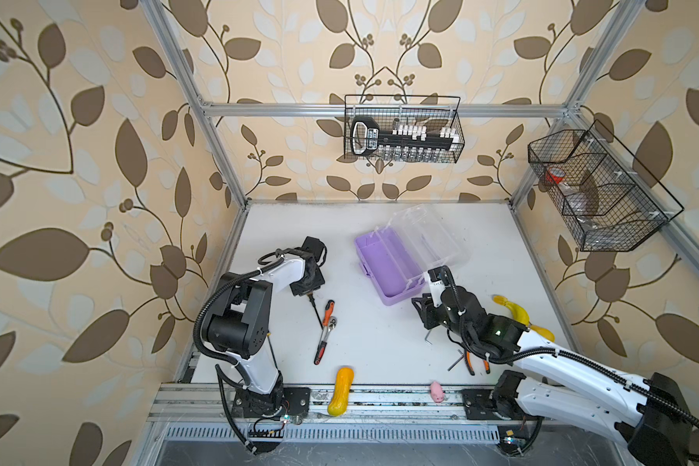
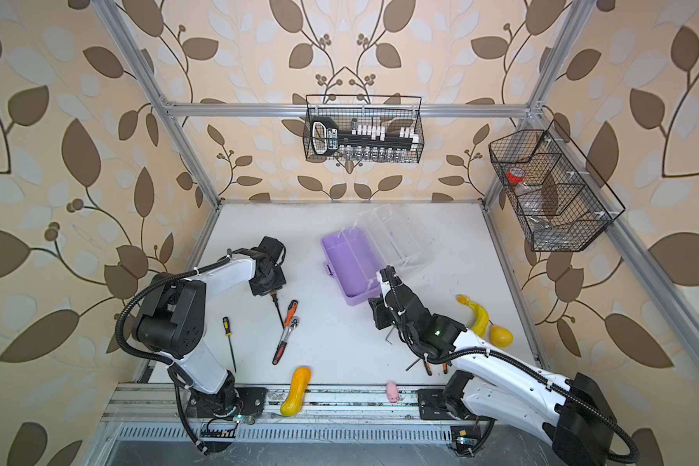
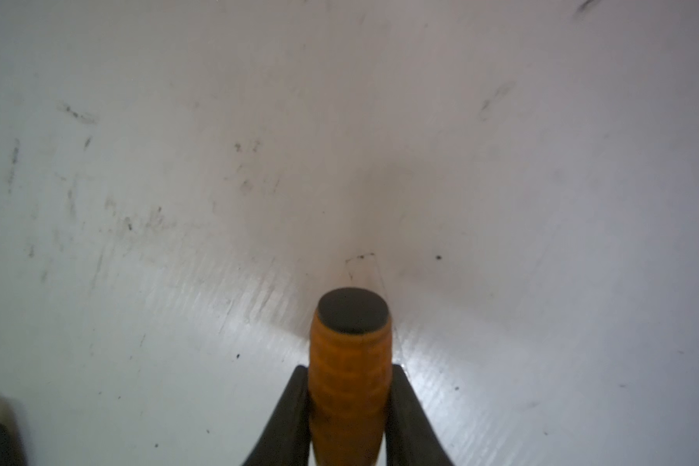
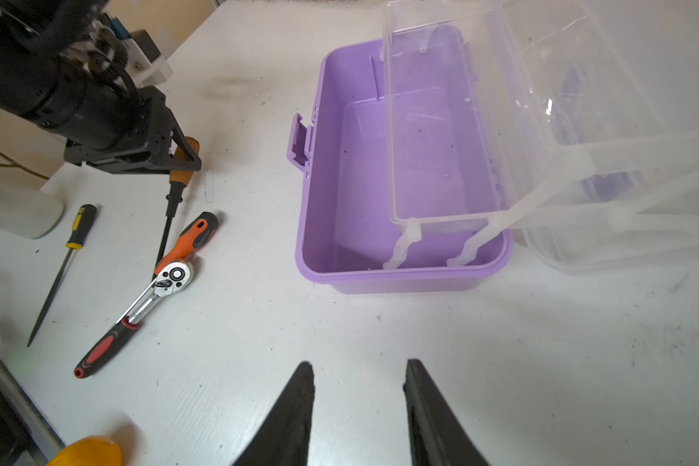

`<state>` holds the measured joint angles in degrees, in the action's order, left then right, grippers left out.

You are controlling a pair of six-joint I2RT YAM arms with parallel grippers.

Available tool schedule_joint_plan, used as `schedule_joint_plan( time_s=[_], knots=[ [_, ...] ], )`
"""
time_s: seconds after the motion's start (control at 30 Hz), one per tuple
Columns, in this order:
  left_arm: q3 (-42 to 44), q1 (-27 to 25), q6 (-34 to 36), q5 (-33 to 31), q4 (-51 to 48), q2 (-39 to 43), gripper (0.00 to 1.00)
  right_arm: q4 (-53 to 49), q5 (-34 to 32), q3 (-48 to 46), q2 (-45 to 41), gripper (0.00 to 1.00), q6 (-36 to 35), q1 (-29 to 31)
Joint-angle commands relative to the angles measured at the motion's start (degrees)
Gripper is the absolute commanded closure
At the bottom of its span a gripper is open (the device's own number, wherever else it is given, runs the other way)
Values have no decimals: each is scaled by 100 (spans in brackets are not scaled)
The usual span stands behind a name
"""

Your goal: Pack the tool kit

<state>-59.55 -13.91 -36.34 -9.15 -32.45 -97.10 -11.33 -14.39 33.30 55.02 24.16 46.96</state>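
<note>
A: Starting nearest: the chrome ratchet wrench with the red-and-black grip (image 4: 138, 310) and the orange-and-black-handled driver (image 4: 196, 234) lie crossed on the white table (image 4: 380, 343), left of centre. What threatens them?

B: The black shaft of the screwdriver with the ribbed orange handle and black end cap (image 3: 350, 363) runs down into that pile. Its tip seems tucked by the ratchet head, though whether it touches cannot be told. If the arm lifts steeply, the tip could hook and drag both tools.

A: And the grip itself?

B: The left gripper (image 3: 350, 373) is clamped on the handle, both jaws pressed to its sides a little below the cap. The long shaft sticks out past the jaws, so the tool may pivot or slip in transit.

A: The right gripper (image 4: 358, 363)?

B: Its jaws stand apart over bare table, holding nothing. It sits just on the near side of the tool kit, the lilac plastic box (image 1: 388, 270) at centre-far, right of the left gripper. That arm is by the box's near right corner, so a left arm crossing over could bump it.

A: Farther in?

B: The clear inner tray (image 4: 436, 133) is raised on its arms over the right side of the opening, and the clear lid (image 4: 622, 101) lies thrown back beyond. Only the left side is free. A screwdriver lowered askew could strike the tray or bridge the rim instead of dropping in.
</note>
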Motion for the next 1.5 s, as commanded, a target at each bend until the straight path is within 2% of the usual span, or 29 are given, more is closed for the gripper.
schedule_joint_plan(
  time_s=[0.0,0.27,0.4,0.6,0.7,0.83,1.1,1.47],
  knots=[
    [-160,-58,-29,54,-136,420,100,-235,-33,361,254,61,-47,-3],
    [-340,-255,-2,-76,-346,1180,100,70,474,1020,1157,60,-408,-3],
    [-477,-399,39,-40,-417,1326,100,244,1194,1542,1693,58,-622,-5],
    [-539,-463,-23,669,-99,1367,100,992,2528,1905,2297,55,-707,-157],
    [-638,-571,-78,1136,142,1377,100,1348,3224,2087,2707,53,-502,-303],
    [-823,-764,-212,1581,315,1399,100,1847,3824,2281,3183,52,-88,-414],
    [-1012,-1189,-452,1609,535,1424,98,2248,4413,2572,3815,49,306,-464],
    [-1100,-1442,-628,1672,555,1631,98,2623,4446,2674,4259,52,785,-772]
  ],
)
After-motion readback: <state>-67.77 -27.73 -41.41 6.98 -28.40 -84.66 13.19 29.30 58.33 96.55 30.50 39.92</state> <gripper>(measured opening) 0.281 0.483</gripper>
